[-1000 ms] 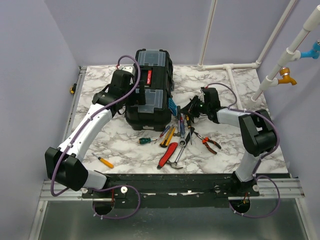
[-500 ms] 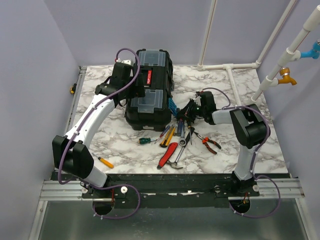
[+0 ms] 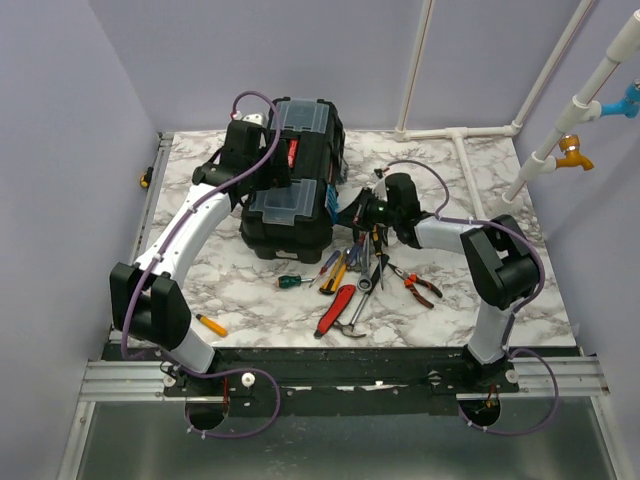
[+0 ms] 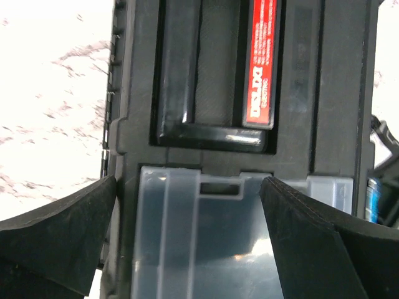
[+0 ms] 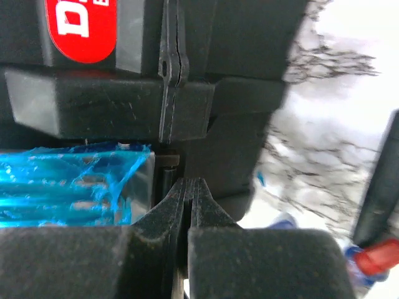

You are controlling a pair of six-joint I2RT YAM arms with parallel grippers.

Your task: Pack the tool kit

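The toolbox [image 3: 295,195] is sitting shut at the far middle of the table [image 3: 480,170], with the tools [image 3: 355,275] lying loose just near-right of it. The left gripper [image 4: 190,212] is hovering over the lid, fingers spread wide and gripping nothing. The right gripper [image 5: 188,187], fingers pressed together and empty, is poking at the box's right side. With nothing bracing the box, a push there could be sliding it left instead of freeing a latch, or the tips could be slipping off.
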